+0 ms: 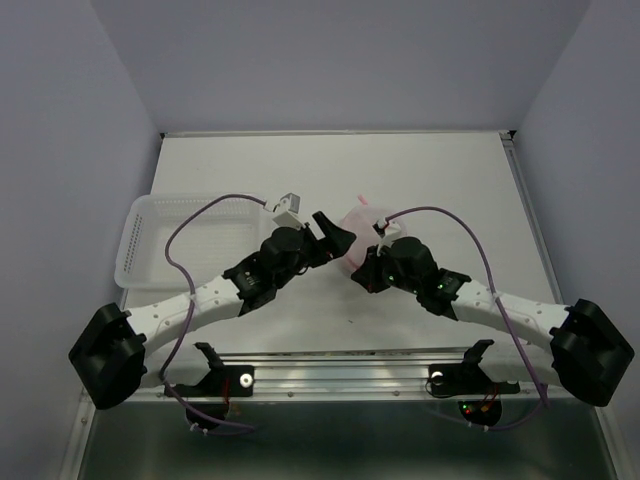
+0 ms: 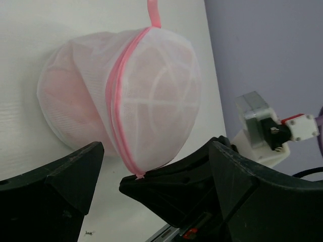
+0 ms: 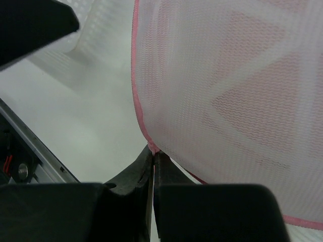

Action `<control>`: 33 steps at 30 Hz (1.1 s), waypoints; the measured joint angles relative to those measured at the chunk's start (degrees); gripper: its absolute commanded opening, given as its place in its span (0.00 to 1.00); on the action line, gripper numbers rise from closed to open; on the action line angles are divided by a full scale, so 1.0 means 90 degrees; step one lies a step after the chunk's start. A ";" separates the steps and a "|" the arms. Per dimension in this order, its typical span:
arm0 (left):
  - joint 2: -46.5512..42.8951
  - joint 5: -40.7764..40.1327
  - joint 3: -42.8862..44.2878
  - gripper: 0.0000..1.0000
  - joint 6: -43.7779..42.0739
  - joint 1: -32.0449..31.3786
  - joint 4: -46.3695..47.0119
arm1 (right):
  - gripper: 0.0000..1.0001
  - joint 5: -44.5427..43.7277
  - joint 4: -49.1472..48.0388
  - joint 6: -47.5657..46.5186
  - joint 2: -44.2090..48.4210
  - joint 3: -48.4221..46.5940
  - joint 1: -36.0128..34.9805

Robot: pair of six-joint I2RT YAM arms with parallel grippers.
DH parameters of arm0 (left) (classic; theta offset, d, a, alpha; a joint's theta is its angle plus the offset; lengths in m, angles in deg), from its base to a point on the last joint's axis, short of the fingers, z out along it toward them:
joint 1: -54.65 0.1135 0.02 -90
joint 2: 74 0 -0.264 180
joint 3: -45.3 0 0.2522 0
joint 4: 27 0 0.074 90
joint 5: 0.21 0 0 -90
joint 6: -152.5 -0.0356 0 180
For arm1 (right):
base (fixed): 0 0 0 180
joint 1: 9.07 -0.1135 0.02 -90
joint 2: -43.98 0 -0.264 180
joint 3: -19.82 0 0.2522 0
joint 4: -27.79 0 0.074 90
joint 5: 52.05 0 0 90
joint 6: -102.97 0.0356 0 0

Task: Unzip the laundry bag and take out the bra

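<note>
Right wrist | right fingers [image 3: 128,184] clamped on laundry bag [image 3: 227,85] trim | left fingers [image 2: 50,189] apart | contents a pink blur

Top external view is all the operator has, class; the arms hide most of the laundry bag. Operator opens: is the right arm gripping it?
Observer: Yes. The right gripper, jaws shut, pinches the pink trim at the laundry bag edge.
Operator: And the left?
Observer: The left gripper has jaws wide open, the bag ahead, not gripped.
Operator: Unzipped?
Observer: No gap shows along the trim; something pink shows through the mesh.
</note>
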 measured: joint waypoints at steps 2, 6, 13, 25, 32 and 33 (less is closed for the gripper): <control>0.0257 -0.0017 0.0002 0.96 0.0027 -0.0083 0.0002 | 0.01 0.0007 -0.0010 0.0002 -0.0024 -0.0002 0.0000; 0.1003 -0.0012 0.0117 0.92 0.0056 -0.0155 -0.0005 | 0.01 0.0034 -0.0046 0.0017 -0.0022 -0.0005 0.0000; 0.1914 0.0104 0.0469 0.20 0.0240 -0.0194 0.0085 | 0.01 0.0075 -0.0066 0.0039 -0.0012 -0.0002 0.0002; 0.1207 0.0114 0.0362 0.00 0.0248 -0.0097 0.0102 | 0.01 -0.0624 0.0163 0.0007 0.0996 0.0311 0.0000; 0.0663 0.0738 -0.0245 0.00 0.0051 0.0576 0.0044 | 0.01 -0.0916 0.0600 -0.0070 0.1642 0.0675 0.0000; 0.0641 0.0852 -0.0262 0.00 -0.0029 0.0644 -0.0007 | 0.01 -0.0916 0.0641 -0.0085 0.1715 0.0699 -0.0005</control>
